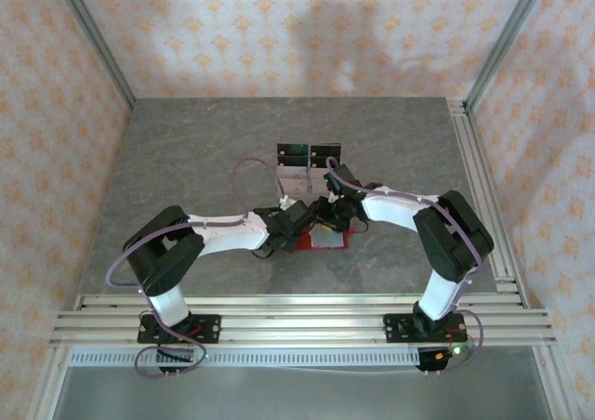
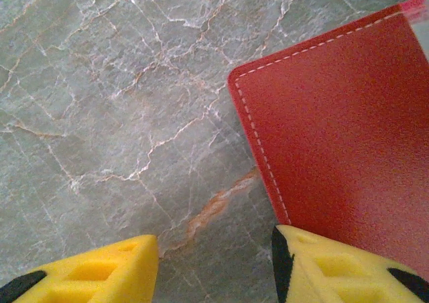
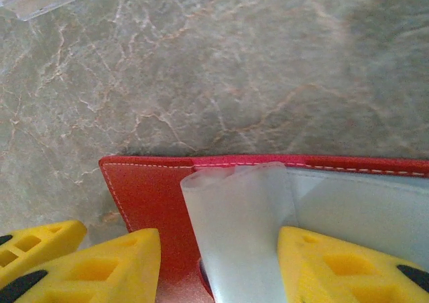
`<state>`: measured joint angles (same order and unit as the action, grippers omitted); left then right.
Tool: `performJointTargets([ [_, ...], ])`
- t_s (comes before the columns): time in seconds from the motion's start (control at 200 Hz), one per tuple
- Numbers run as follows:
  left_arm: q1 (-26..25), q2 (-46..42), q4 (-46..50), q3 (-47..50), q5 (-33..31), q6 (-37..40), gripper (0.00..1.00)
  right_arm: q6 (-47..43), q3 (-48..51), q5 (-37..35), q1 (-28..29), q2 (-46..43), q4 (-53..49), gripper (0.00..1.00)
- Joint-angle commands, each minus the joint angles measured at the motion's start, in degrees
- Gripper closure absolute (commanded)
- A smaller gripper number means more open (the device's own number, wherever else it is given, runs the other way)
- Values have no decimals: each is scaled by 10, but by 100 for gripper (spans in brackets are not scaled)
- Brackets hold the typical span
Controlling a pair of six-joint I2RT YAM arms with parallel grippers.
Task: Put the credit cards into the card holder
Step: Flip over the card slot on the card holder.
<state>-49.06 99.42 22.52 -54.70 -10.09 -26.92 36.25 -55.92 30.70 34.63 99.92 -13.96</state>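
Left gripper [image 2: 214,249] stands half open with nothing between its fingers, one finger over the red wallet's [image 2: 335,129] corner. The wallet lies open mid-table, between the grippers. Right gripper [image 3: 220,239] straddles a pale, curled plastic sleeve over the wallet's lining. The table [image 1: 186,150] is grey veined stone and the walls [image 1: 232,30] are cream with orange motifs.

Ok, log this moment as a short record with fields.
card holder: red card holder flat on the table, pale inside showing
plastic sleeve: pale plastic sleeve of the holder, between the right gripper's fingers
right gripper: straddles the sleeve; grip cannot be told
left gripper: open, one finger over the holder's edge, bare table in its gap
clear stand: behind the holder
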Motion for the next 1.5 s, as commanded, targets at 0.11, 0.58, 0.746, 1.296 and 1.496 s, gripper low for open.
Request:
performJointTargets([
  [0.11,-4,-4,7,13,-21,2,52,17,-39,15,24,34,-10,51],
  [0.58,-4,-138,-66,83,11,-14,49,34,-33,16,28,35,7,51],
  [0.746,-6,-145,-120,92,63,-11,46,38,-31,21,27,35,13,51],
  [1.296,-31,-60,-132,48,50,-11,44,43,-33,23,27,34,17,51],
  [1.496,-33,-41,-125,40,43,-6,44,44,-35,23,27,28,14,51],
])
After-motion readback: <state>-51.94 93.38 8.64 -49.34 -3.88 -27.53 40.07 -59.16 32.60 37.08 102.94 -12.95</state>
